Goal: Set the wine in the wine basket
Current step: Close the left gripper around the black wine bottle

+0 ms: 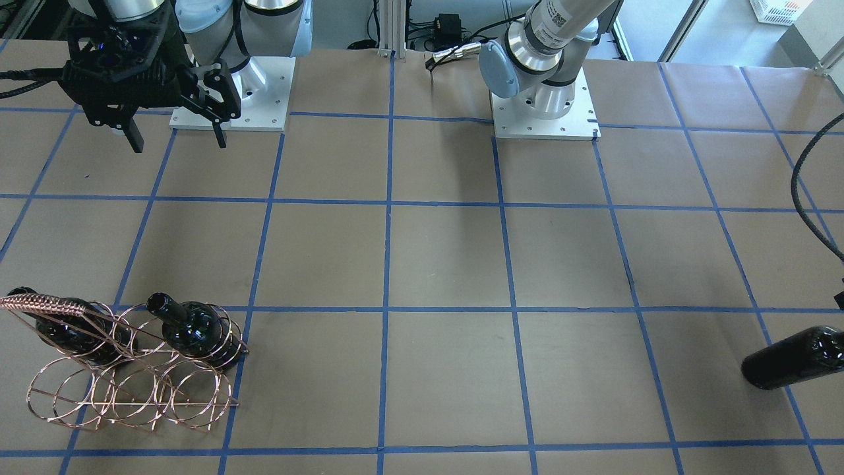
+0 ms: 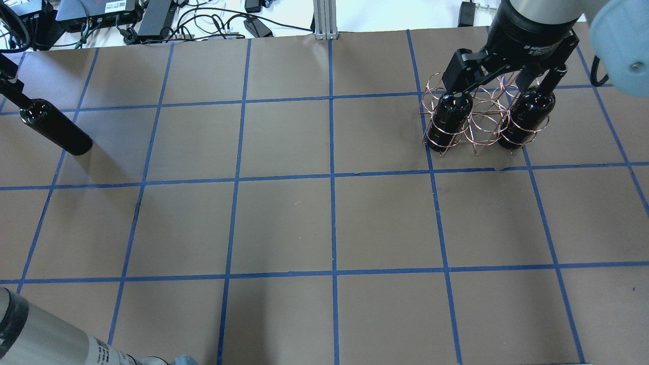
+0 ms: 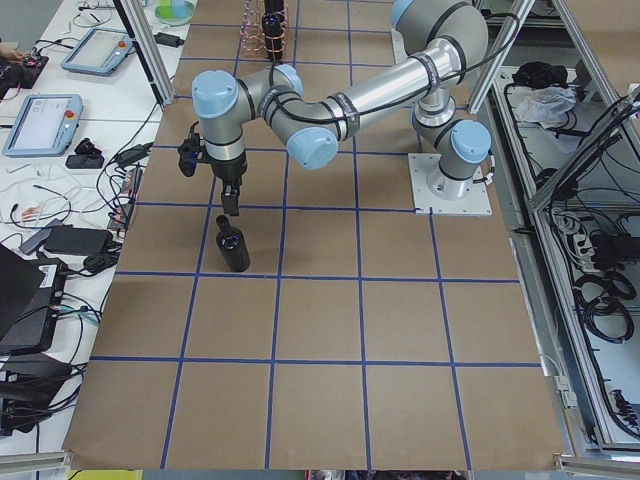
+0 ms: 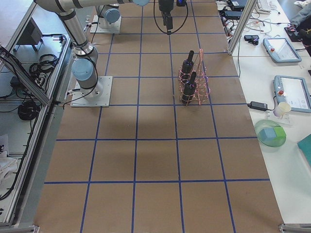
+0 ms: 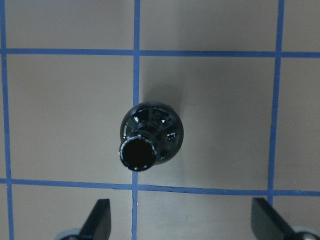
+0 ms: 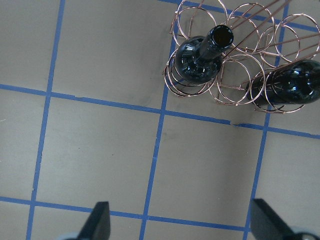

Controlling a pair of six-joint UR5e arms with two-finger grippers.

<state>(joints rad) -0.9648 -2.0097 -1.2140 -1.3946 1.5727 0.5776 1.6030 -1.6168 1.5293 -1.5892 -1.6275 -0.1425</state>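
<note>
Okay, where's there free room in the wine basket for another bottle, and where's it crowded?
In the wine basket, the middle hoop between the two seated bottles is bare, and the other row of hoops looks empty. It is crowded only at those bottles. The table between basket and the standing bottle is wide open.

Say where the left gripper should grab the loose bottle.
Grip the neck, coming from straight above. The bottle stands upright below the open left gripper. The slim neck should fit between its fingers better than the wide body.
</note>
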